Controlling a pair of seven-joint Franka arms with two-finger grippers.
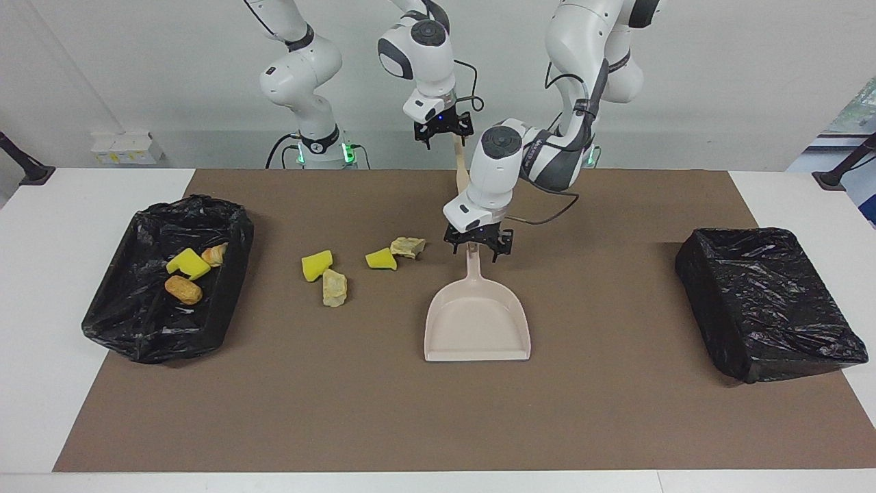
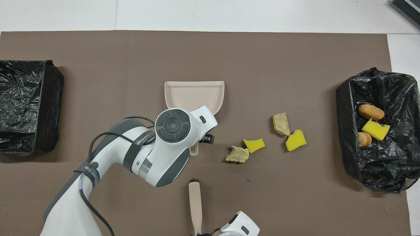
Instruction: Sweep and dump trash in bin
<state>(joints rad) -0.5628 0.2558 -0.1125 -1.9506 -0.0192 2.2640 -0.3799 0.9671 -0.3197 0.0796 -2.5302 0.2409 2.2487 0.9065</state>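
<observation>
White lettering on the left arm's (image 2: pixel 131 147) dark band, not clearly legible

A beige dustpan (image 1: pixel 477 320) lies mid-table on a brown mat (image 1: pixel 438 411) — pan mouth pointing away from the robots. A beige brush (image 2: pixel 195 205) sits nearer them, while a white table (image 1: pixel 41 308) frames the mat.

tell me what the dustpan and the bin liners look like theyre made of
The dustpan looks like smooth, matte beige moulded plastic: one piece, with a hanging slot in its handle. Both bin liners look like thin, glossy black plastic film, crinkled and catching highlights.
</observation>
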